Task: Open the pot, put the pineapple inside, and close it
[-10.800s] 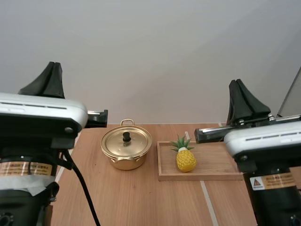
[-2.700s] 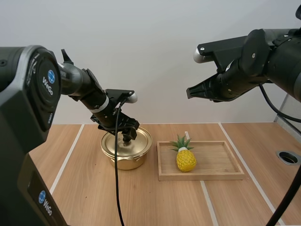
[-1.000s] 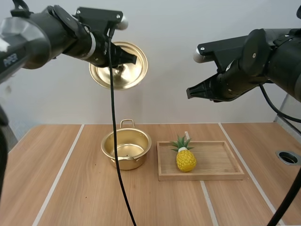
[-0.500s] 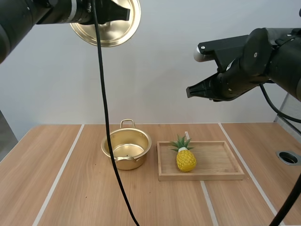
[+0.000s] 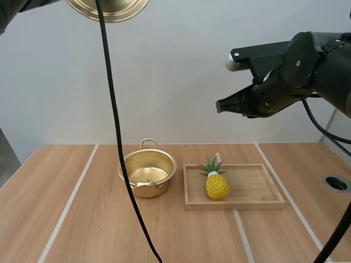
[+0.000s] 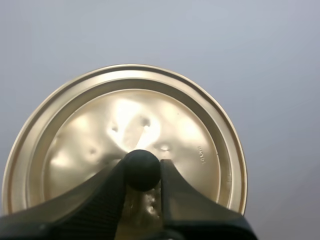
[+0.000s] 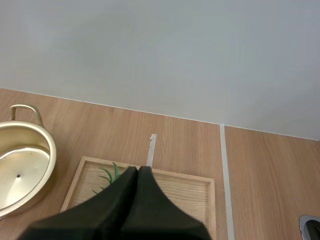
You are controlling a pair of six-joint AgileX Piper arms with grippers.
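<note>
The gold pot (image 5: 147, 175) stands open on the table, its inside bare; it also shows as the pot (image 7: 20, 170) beside the tray in the right wrist view. Its gold lid (image 5: 107, 8) hangs high above the table. My left gripper (image 6: 142, 171) is shut on the lid's black knob (image 6: 141, 169), with the lid (image 6: 125, 135) facing the camera. The yellow pineapple (image 5: 216, 182) stands in the wooden tray (image 5: 252, 189) right of the pot. My right gripper (image 5: 219, 107) hangs shut high above the tray, and its fingers (image 7: 135, 195) cover the pineapple's yellow body in the right wrist view.
The wooden tray (image 7: 200, 192) lies on the wood table just right of the pot. A round hole (image 5: 335, 183) sits in the table near its right edge. White tape lines (image 5: 71, 197) run across the tabletop.
My left gripper has carried the lid further up, nearly out of the high view. The pot and pineapple have not moved.
</note>
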